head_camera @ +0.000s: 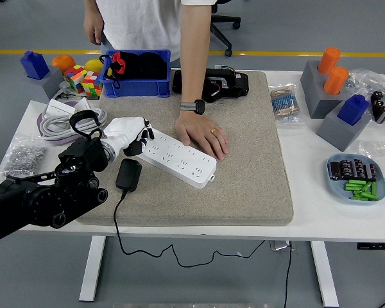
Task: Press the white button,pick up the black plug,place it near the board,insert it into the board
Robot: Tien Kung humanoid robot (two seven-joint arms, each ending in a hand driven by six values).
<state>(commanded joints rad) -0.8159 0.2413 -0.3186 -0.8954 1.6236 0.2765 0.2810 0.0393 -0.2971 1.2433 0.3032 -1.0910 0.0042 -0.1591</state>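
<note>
A white power strip (pixel 179 160) lies slantwise on the grey mat (pixel 244 179). My left hand (pixel 136 136), white with black fingertips, hovers at the strip's left end, fingers curled down onto it and holding nothing. A black plug (pixel 128 174) lies flat on the mat just below that hand, its black cord (pixel 119 224) running off the table's front edge. A person's hand (pixel 204 135) presses flat on the mat against the strip's far side. The white button is hidden under my fingers.
A blue bin (pixel 138 74) and a black device (pixel 212 84) stand at the back. Coiled white cable (pixel 64 120) lies left of my hand. Grey blocks with orange and blue pieces (pixel 333 90) and a plate of batteries (pixel 356 178) sit on the right.
</note>
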